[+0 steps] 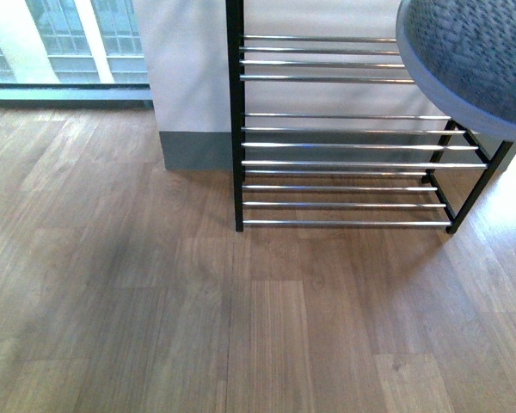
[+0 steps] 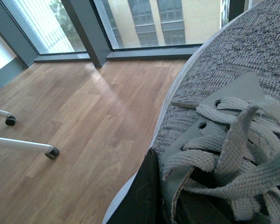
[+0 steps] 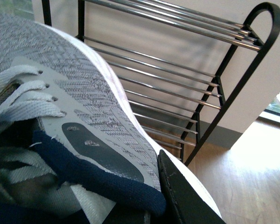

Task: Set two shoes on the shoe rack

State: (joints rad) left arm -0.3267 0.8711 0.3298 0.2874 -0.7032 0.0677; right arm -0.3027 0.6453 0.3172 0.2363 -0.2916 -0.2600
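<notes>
The shoe rack stands against the white wall, a black frame with chrome bars. One shoe's grey knit toe hangs in the air over the rack's right end. In the left wrist view my left gripper is shut on a grey shoe at its laces, with one black finger along the shoe's side. In the right wrist view my right gripper is shut on the other shoe at its navy collar, one finger outside the white sole. The shoe rack is close beyond it.
Wooden floor spreads in front of the rack. A white pillar with a grey base stands left of the rack, with tall windows further left. White legs on castors rest on the floor in the left wrist view.
</notes>
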